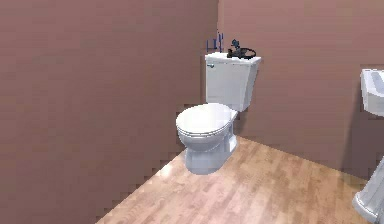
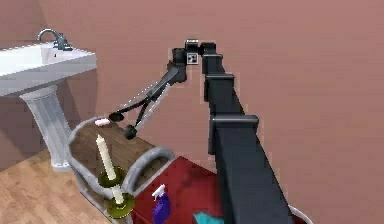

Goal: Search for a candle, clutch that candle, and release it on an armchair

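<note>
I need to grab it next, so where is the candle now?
The candle stands upright in the arm side view's lower left, right of the pedestal sink and left of a blue spray bottle.

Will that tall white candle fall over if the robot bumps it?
Probably. The candle is tall and thin on a small greenish holder, so a sideways push would likely tip it. It looks stiff and light, and so thin it might snap if gripped hard.
</note>
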Tool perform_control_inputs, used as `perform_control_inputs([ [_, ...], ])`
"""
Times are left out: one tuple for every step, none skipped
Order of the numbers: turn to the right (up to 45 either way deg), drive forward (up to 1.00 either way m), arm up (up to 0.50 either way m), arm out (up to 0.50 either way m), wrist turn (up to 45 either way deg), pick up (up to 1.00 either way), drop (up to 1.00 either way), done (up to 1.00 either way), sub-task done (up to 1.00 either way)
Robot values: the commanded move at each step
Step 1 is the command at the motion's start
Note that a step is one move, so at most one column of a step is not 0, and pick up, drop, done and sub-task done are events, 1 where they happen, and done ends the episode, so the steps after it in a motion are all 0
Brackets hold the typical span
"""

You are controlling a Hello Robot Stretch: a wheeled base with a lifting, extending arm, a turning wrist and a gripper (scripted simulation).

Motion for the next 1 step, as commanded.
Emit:
perform_control_inputs([
  [0.0, 0.00, 0.00, -0.48, 0.0, 0.00, 0.00, 0.00, 0.00],
])
